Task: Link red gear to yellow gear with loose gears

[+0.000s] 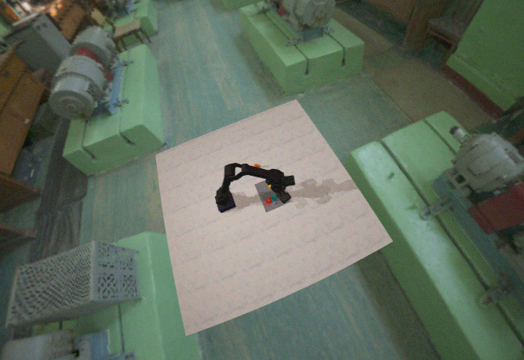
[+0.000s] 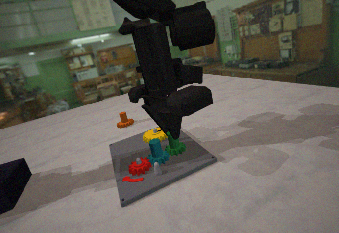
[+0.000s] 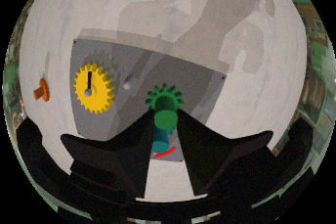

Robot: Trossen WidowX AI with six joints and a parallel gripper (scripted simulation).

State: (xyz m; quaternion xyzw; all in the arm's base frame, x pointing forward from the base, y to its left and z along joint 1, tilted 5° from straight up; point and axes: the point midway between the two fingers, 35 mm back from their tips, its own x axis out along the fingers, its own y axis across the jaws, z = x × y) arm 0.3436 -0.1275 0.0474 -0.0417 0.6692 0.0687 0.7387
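My gripper is shut on the upright handle of the green gear. The green gear is at or just above the grey board; its underside and any peg beneath are hidden. The teal gear stands on the board, between the red gear and the green gear, teeth close to both. The yellow gear is at the other end. One empty peg shows between yellow and green. Another empty peg stands beside red and teal.
The orange gear stands upright on the table off the board, beyond the yellow gear's end. The red arrow marks the board beside the red gear. The arm's dark base stands on the table to one side.
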